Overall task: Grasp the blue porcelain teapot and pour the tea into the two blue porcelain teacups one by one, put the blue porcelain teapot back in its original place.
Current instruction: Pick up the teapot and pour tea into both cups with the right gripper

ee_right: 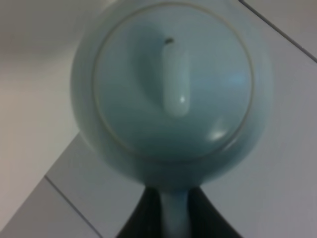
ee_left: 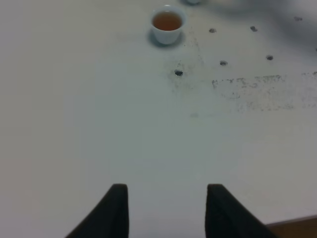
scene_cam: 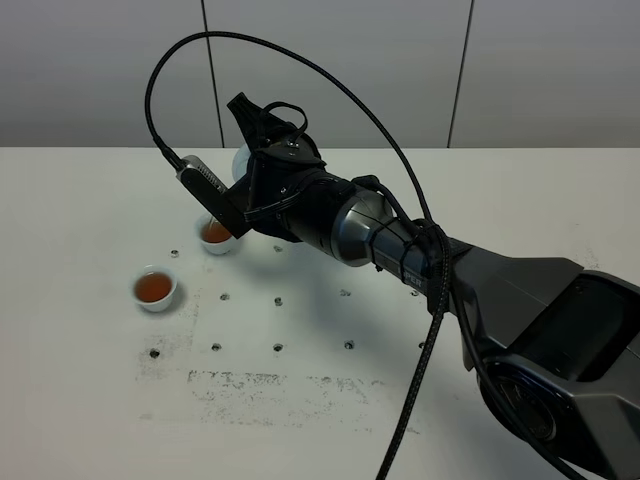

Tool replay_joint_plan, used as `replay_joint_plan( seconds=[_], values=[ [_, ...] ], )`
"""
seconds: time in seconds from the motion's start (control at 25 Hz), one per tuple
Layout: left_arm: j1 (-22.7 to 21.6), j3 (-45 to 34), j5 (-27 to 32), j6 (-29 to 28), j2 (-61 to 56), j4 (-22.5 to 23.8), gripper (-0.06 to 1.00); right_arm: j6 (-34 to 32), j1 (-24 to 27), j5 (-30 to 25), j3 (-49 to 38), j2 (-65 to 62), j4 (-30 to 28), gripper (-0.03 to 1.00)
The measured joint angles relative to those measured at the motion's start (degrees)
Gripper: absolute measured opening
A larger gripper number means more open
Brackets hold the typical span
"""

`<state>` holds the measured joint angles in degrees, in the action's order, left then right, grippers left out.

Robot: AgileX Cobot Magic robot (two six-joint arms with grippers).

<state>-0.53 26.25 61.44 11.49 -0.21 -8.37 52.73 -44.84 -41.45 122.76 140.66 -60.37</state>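
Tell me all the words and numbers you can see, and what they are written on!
Faint pale marking on the black robot arm, high view: too small to read.
Pale blue glossy teapot: no writing.
Two small pale blue cups with brown tea: no writing.
White table: only dark speckled scuffs and small holes, no letters.
So nothing here can be read.

Soft even light, faint shadows; 2 blurry wrist views, glare on teapot [ee_right: 133, 99]
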Motion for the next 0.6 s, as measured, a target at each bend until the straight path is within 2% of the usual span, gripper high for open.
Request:
replay_joint_plan(
  seconds=[0.32,0.6],
  values=[
    [0.0,0.0,0.0,0.0,0.0,0.0,0.42,0.0,0.0,-0.1,0.0,0.0,0.5,0.07],
    [0.0,0.0,0.0,0.0,0.0,0.0,0.42,0.0,0.3,-0.7,0.0,-0.6,8.1,0.07]
  ],
)
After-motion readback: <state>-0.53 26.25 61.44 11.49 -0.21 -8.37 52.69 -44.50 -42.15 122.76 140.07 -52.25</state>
